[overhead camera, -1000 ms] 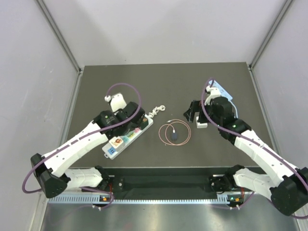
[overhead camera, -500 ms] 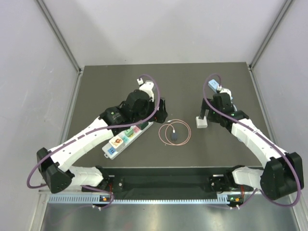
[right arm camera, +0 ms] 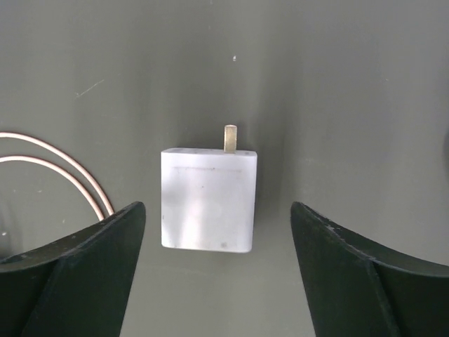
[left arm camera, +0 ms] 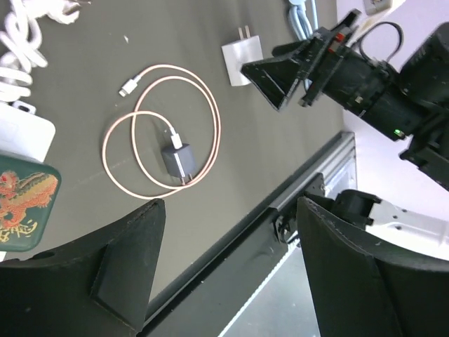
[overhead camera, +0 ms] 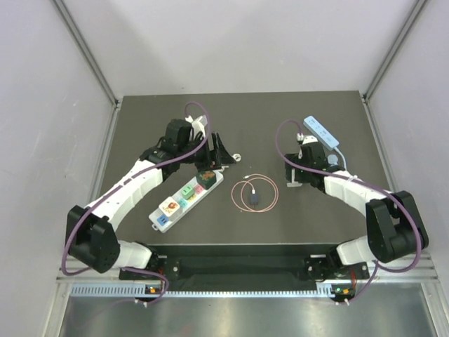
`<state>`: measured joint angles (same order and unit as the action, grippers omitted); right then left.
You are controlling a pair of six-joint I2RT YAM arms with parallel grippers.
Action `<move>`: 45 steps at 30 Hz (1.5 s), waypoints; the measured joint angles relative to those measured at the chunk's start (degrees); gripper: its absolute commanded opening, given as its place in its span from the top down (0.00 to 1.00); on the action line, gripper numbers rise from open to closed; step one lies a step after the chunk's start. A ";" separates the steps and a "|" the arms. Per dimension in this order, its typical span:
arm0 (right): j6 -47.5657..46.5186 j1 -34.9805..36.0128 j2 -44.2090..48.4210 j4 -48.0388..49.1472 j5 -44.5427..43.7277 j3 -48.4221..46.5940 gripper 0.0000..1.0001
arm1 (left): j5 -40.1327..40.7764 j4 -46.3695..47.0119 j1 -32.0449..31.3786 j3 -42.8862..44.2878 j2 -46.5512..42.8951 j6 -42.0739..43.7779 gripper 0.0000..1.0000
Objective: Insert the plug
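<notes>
Dark table point(overhead camera: 280, 119), white plug not plugged in yet. White plug point(right arm camera: 208, 189) lies flat, mid-right of top view, prong bare. Right gripper point(right arm camera: 215, 210) spread wide either side of it, not touching (grab looks like next job). Left gripper point(left arm camera: 230, 203) wide apart too, empty, near upper end of power strip point(overhead camera: 186, 197), centre-left.

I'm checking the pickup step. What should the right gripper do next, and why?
Probably lower straight down and close on the plug. The right gripper is open, its fingers flank the plug with gaps on both sides, and the plug lies flat on the table, unheld.
</notes>
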<state>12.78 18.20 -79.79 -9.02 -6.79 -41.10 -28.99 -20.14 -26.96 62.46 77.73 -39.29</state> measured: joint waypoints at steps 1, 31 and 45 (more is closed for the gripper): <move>-0.66 0.09 -0.55 0.48 0.33 0.00 0.20 | -0.81 0.00 0.33 -0.04 0.24 -0.15 0.21; -10.45 20.94 21.27 6.40 13.70 -0.61 1.00 | -9.84 0.57 0.55 8.70 13.07 -0.79 0.38; -11.63 25.18 18.12 9.03 14.05 -0.50 1.00 | -17.44 6.49 -1.22 8.90 13.66 -4.35 0.33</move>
<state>1.15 43.38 -61.67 0.01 7.27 -41.60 -46.44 -13.65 -28.18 71.35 91.39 -43.64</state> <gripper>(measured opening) 0.554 0.669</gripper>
